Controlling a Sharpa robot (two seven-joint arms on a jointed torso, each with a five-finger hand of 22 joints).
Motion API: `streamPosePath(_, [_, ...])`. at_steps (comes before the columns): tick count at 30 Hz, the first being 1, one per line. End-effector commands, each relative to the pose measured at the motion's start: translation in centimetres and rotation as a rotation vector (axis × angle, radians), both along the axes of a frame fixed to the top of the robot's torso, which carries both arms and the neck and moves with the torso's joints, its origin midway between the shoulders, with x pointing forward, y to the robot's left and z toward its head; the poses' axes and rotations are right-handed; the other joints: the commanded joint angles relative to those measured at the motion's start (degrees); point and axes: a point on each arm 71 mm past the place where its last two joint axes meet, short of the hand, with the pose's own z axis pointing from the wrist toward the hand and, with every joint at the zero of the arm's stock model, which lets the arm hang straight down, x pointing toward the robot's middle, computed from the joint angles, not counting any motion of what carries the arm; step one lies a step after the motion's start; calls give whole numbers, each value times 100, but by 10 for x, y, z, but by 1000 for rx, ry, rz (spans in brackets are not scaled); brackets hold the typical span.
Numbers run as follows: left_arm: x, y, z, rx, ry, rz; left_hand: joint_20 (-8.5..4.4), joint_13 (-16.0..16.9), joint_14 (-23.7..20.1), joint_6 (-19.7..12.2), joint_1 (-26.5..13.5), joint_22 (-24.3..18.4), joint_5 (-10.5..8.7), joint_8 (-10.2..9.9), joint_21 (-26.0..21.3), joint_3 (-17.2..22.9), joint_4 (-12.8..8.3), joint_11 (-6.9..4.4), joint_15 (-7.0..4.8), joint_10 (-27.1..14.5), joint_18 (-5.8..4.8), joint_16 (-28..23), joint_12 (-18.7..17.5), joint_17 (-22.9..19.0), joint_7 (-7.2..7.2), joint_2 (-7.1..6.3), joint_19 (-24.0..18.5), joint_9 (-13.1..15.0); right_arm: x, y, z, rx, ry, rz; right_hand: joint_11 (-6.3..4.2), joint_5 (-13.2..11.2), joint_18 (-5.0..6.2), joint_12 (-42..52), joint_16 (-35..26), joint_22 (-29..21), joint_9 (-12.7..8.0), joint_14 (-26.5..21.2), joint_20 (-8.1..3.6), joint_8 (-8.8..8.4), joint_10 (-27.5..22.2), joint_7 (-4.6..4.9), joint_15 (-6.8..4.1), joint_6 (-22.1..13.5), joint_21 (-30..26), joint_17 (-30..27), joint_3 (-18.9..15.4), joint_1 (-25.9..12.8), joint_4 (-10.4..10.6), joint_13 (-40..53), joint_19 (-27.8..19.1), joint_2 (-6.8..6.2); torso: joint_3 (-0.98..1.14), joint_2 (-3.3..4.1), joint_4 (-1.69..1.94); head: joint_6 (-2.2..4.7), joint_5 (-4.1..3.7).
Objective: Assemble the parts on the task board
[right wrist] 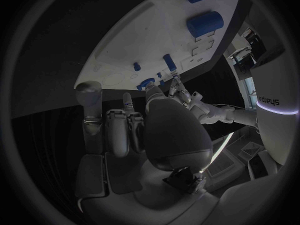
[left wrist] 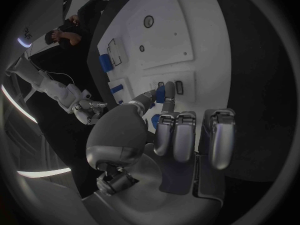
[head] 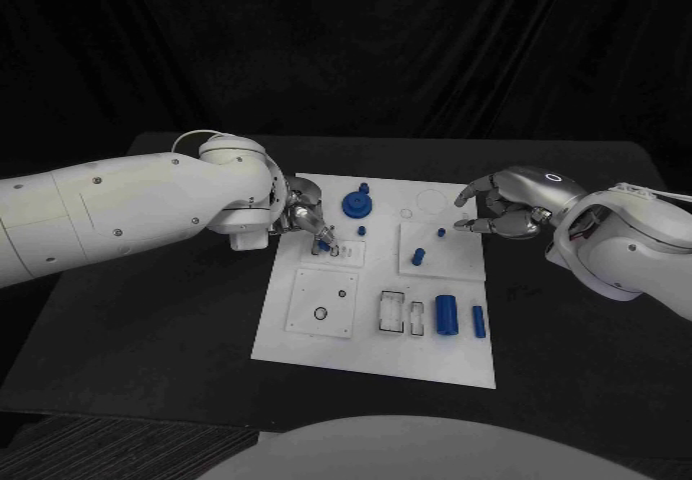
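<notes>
From where I stand, the left hand (head: 306,222) is at the board's nine o'clock edge, its fingertips pinching a small blue part (head: 326,241) and pressing it down toward the dark slots in the small raised plate there. The left wrist view shows the same blue part (left wrist: 160,93) nipped between thumb and a finger, right beside the slots; it looks held upright so that it can drop into one of them, though I cannot tell whether it has seated yet.

Moving across the task board (head: 375,360), a round blue part (head: 356,206) with a knob stands at about eleven o'clock, already in its place. Near the centre a short blue peg (head: 418,256) stands on another raised plate. Toward five o'clock a thick blue cylinder (head: 446,315) and a thin blue bar (head: 477,320) lie side by side, apparently waiting their turn beside the empty rectangular slots.

The right hand (head: 500,207) hovers at the board's two o'clock corner, fingers curled inward with nothing in them, probably keeping out of the way.
</notes>
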Motion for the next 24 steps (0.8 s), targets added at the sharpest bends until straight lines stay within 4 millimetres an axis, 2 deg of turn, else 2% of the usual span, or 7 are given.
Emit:
streamPosePath(1, [-3,-3,-1,-45,44,33,-43,1501,594,62,-47,1282,-6,3,-16,44,-14,-48,-38,598,-42,15,20,1508,-66,3,376,12,0,-2,-3,-10,14,-20,26,34,32,-19,-29,407,-9,465,0,-26,539,8,22,43,-38,1068,0,54,-27,1431,-32,2,-4,2,-6,-1,12])
streamPosePath(9, [-3,-8,-1,-55,48,25,-42,1501,594,63,-74,1278,-27,3,-21,57,10,-46,-35,598,-40,15,20,1508,-66,17,372,21,0,-1,-4,-8,14,-20,26,71,34,-23,-34,405,-15,463,0,-33,532,8,22,48,-53,1063,-1,75,-38,1423,-33,4,2,-1,-6,-1,13])
streamPosePath(15, [-2,-10,-3,-60,47,23,-39,1501,594,26,-105,1257,-84,-16,-43,92,46,-37,-29,598,-33,15,20,1508,-55,50,351,31,0,-1,-4,-7,12,-20,26,84,34,-25,-34,404,-18,463,0,-35,530,9,22,51,-62,1063,-1,82,-42,1420,-33,5,-2,-3,2,-1,19])
streamPosePath(17, [-2,-11,-4,-60,48,24,-37,1501,594,17,-114,1250,-107,-20,-51,99,57,-34,-26,598,-30,15,20,1508,-52,57,343,35,0,-1,-4,-6,12,-20,26,84,34,-25,-34,404,-18,463,0,-35,530,9,22,51,-62,1063,-1,82,-42,1420,-33,5,1,-5,1,-1,-1])
streamPosePath(24, [-2,-9,-6,-62,49,30,-33,1501,594,5,-133,1242,-146,-26,-59,110,83,-27,-20,598,-27,15,20,1508,-45,73,335,44,0,-1,-4,-7,13,-21,26,95,36,-28,-40,402,-19,461,0,-36,526,9,22,53,-71,1058,-1,87,-45,1415,-35,6,0,-2,-14,-1,18])
